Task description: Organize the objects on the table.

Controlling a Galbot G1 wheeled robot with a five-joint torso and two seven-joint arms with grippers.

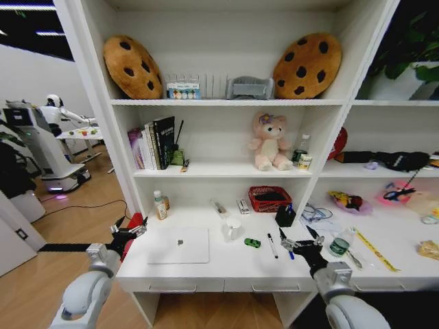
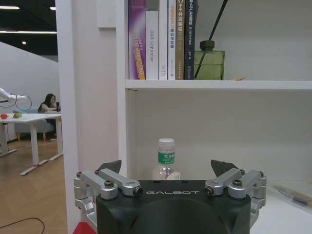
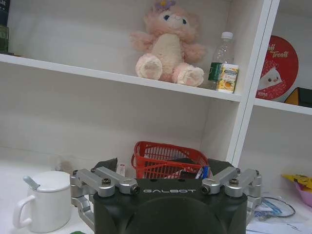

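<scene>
Lighting's even and fairly bright in my head view, coming from overhead; ceiling strip lights (image 1: pixel 24 8) show top left against a dark ceiling. White table (image 1: pixel 226 264) top nearly blows out, esp. toward the right, w/ only soft short shadows under the white cup (image 1: pixel 232 229) and silver laptop (image 1: pixel 180 246). Strong wide-angle distortion: shelf uprights bow and lean outward near the edges, corners stretch. Far right looks washed and soft. Left wrist view is sharp on the book spines (image 2: pixel 158 39); the room behind is dimmer, ceiling lights glaring. Right wrist view is a bit softer and warmer, the pink teddy bear (image 3: pixel 168 41) slightly fuzzy, gentle shade under the shelf.
</scene>
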